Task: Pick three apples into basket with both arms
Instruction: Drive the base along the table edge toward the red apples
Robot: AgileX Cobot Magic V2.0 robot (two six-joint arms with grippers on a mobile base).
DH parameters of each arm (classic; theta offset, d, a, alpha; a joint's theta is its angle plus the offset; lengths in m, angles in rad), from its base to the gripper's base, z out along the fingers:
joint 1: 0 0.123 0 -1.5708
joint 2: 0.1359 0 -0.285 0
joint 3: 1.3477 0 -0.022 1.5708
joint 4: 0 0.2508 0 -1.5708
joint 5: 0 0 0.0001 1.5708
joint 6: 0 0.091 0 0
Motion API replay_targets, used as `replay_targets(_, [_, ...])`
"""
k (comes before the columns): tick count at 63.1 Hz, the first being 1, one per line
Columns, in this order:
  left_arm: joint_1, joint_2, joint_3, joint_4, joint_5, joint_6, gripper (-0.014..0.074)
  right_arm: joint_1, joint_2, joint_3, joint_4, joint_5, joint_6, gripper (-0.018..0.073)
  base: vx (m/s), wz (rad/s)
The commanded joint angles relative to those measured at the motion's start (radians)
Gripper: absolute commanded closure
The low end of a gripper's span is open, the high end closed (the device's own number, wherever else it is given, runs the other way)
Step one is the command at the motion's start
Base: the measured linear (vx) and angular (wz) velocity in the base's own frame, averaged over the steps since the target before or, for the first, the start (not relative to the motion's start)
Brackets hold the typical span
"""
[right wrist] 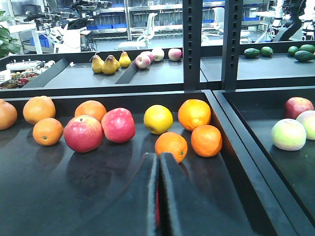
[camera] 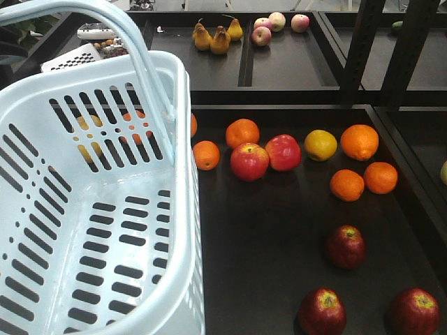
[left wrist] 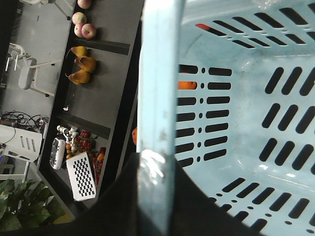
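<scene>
Left gripper [left wrist: 156,172] fills the bottom of its wrist view as a dark blur. Its fingers are clamped on the handle [left wrist: 157,73] of the basket [left wrist: 236,123], and the handle runs up the frame from between them. Past the handle is the slotted basket wall, with a bit of orange showing through one slot.

Right gripper [right wrist: 158,156] hangs low over the tray [right wrist: 74,196] with its two dark fingers pressed nearly together. A thin red sliver shows in the slit between them, but what it belongs to cannot be told. Just beyond the tips lie two oranges [right wrist: 171,146], then a yellow fruit [right wrist: 158,119]. To their left, two bright apples [right wrist: 83,133] sit touching.

From the front, the basket takes the left half of the view, its handle rising to the upper left. The three dark apples [camera: 346,246] lie on the tray to its right, apart from the basket. One is farther back and the other two are at the bottom edge, one near the corner. Pears [camera: 213,36] and pink apples [camera: 276,24] lie on the shelf behind.
</scene>
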Motion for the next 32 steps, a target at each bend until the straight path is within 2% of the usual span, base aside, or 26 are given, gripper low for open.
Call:
replay_targets(1, [-0.007,-0.018,-0.03,0.017,-0.054,-0.011,0.0603,-0.005,-0.013,0.012,-0.01,-0.077,-0.001,0.0568,0.0,0.0])
replay_targets(32, [-0.007,-0.012,-0.03,0.016,-0.054,-0.011,0.0603,-0.005,-0.013,0.012,-0.01,-0.077,-0.001,0.0568,0.0,0.0])
